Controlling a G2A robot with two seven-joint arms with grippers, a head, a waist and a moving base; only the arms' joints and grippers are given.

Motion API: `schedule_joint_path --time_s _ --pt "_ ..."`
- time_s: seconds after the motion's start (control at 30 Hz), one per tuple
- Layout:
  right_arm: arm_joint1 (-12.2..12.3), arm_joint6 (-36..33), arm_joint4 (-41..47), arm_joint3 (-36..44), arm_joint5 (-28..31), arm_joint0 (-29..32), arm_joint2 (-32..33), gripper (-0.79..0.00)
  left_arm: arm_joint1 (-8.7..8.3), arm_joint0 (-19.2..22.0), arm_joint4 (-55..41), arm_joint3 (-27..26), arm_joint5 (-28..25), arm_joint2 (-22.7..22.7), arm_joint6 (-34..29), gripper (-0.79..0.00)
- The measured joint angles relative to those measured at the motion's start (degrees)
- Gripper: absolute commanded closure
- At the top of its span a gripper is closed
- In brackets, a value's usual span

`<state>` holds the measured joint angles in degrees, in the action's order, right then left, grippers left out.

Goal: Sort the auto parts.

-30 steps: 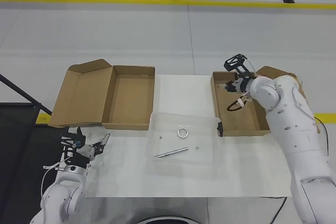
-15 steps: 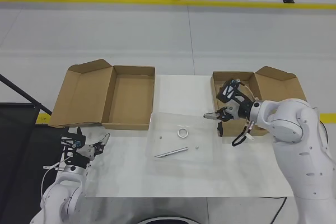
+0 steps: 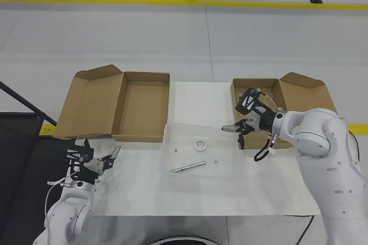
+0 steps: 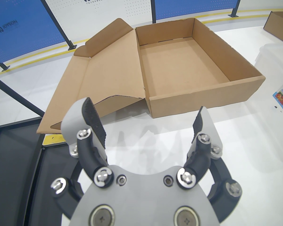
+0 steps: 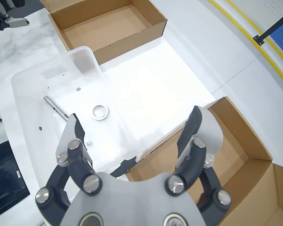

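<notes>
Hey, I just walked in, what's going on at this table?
A two-armed robot is sorting auto parts. Its right gripper hovers open where the clear tray meets the right cardboard box, holding nothing. In the tray lie a metal ring, a thin rod and a tiny piece. The left gripper is open at the table's left edge, in front of the left cardboard box.

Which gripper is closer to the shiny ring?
Right. The right gripper hangs over the tray's edge near the ring; the left gripper is by the table's corner, outside the tray.
</notes>
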<state>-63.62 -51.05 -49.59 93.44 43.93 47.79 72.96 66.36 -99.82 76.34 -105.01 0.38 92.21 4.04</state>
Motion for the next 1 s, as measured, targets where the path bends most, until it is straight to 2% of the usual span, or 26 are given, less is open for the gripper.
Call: schedule_joint_path --time_s 0.2,0.33,0.37,0.43,0.5,0.57,0.73,0.83,1.0 --pt "0.25 -4.46 -2.74 5.61 3.73 -0.39 -5.23 -0.785 0.00 0.00 0.00 0.00 0.00 0.00 0.00 -0.785" --pt "0.73 -6.68 -4.55 8.10 2.70 -1.57 -11.16 -0.785 0.00 0.00 0.00 0.00 0.00 0.00 0.00 -0.785" --pt "0.94 -7.30 -5.12 8.30 2.02 -2.06 -13.14 -0.751 0.00 0.00 0.00 0.00 0.00 0.00 0.00 -0.785" --pt "1.29 -8.56 -5.57 7.98 0.75 -3.04 -15.99 -0.493 0.00 0.00 0.00 0.00 0.00 0.00 0.00 -0.785" --pt "1.71 -9.85 -5.34 6.95 -0.54 -4.37 -19.18 -0.351 0.00 0.00 0.00 0.00 0.00 0.00 0.00 -0.785" --pt "2.23 -10.58 -4.40 5.37 -1.27 -5.84 -22.18 -0.246 0.00 0.00 0.00 0.00 0.00 0.00 0.00 -0.785" --pt "3.90 -12.75 -1.38 2.54 -3.44 -8.66 -27.31 -0.259 0.00 0.00 0.00 0.00 0.00 0.00 0.00 -0.785" --pt "5.04 -14.64 1.09 1.10 -5.33 -10.32 -30.50 -0.302 0.00 0.00 0.00 0.00 0.00 0.00 0.00 -0.785" --pt "6.54 -16.38 6.23 -1.50 -7.07 -13.89 -36.51 -0.283 0.00 0.00 0.00 0.00 0.00 0.00 0.00 -0.785"
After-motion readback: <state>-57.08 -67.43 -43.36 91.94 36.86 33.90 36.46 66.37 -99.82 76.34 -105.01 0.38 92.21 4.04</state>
